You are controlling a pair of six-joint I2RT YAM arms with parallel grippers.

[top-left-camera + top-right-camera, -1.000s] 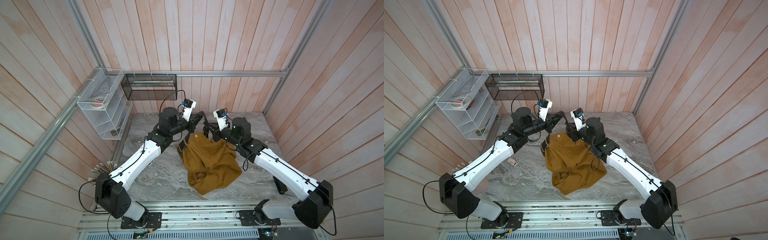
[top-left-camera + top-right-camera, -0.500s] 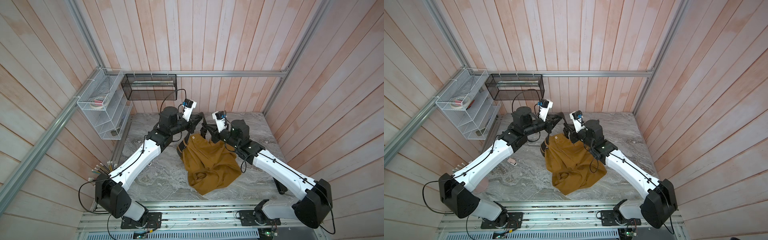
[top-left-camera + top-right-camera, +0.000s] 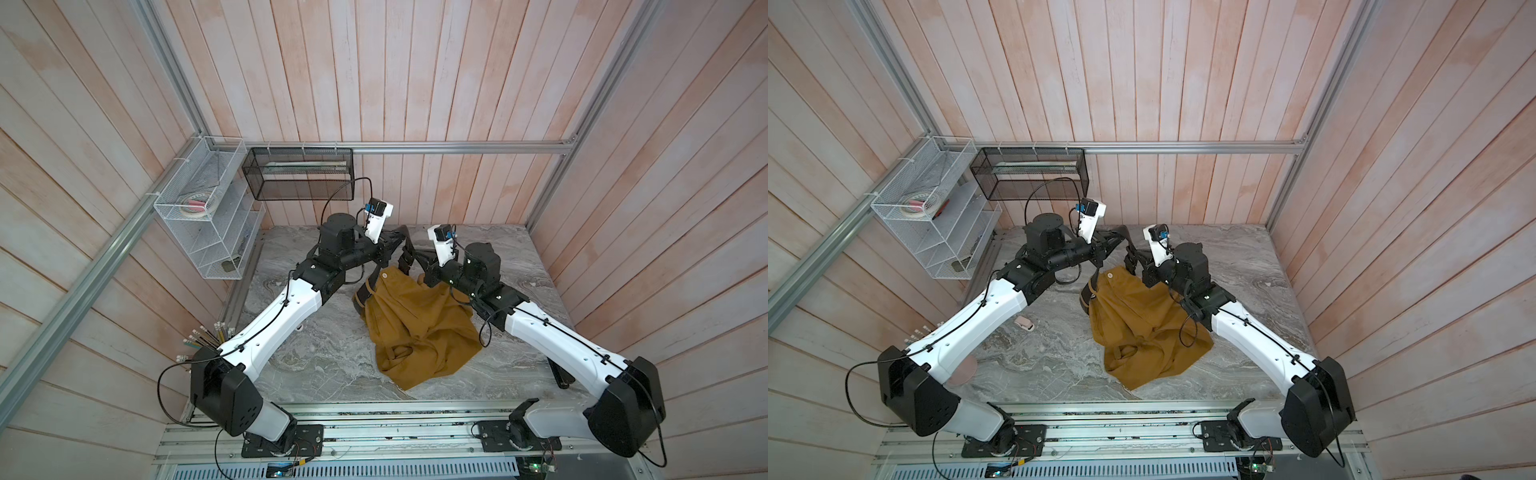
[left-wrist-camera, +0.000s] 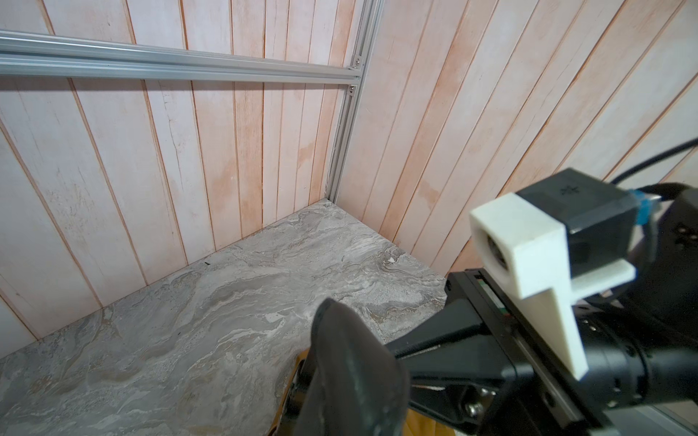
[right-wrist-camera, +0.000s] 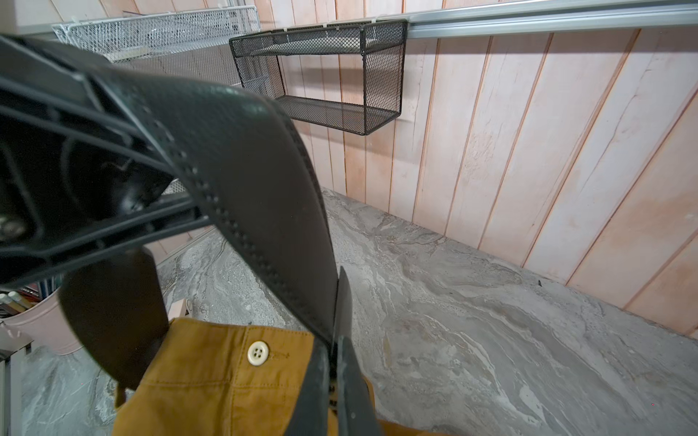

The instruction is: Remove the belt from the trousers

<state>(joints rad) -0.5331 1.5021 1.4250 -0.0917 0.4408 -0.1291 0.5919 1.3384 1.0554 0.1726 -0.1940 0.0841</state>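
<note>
Belt (image 5: 257, 196) arched between both hands, at the far side of the bench (image 3: 316, 357)
Left hand (image 3: 395, 242) and right hand (image 5: 334, 339) each pinch it – just above the trousers' (image 3: 415, 324) waist.

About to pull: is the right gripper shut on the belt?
Shut on it: in the right wrist view the right gripper pinches the belt strap near the waistband of the trousers.

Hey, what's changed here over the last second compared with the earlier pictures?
The right hand has closed on the belt, pinching the strap close to the left hand; its arm barely shifted. The left hand stays shut on the belt, and the trousers lie heaped as before.
</note>
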